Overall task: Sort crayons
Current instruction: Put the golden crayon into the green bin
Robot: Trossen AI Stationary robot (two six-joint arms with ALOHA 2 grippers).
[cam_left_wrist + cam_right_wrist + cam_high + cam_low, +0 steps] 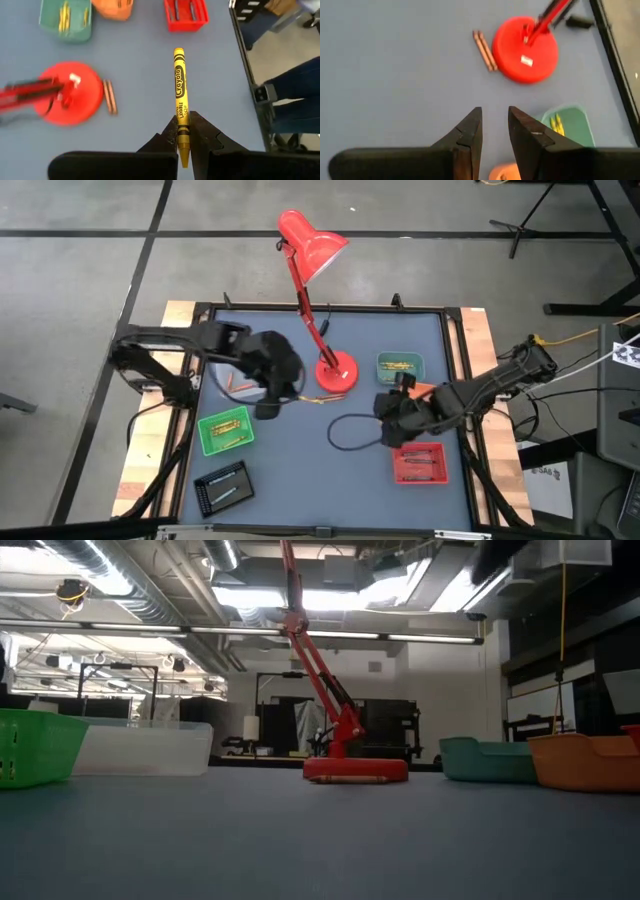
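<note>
At frame centre in my left wrist view, the left gripper (183, 131) is clamped on a yellow crayon (179, 90), pointing straight ahead. The teal tray (66, 22) of yellows lies upper left. My right gripper (495, 127) hangs empty, jaws apart.

Your robot has two dark arms with chunky rounded joints. The left arm (190, 350) and right arm (480, 385) both look black. The fingers (470, 132) are dark, flat and pointed, like little wedges.
</note>
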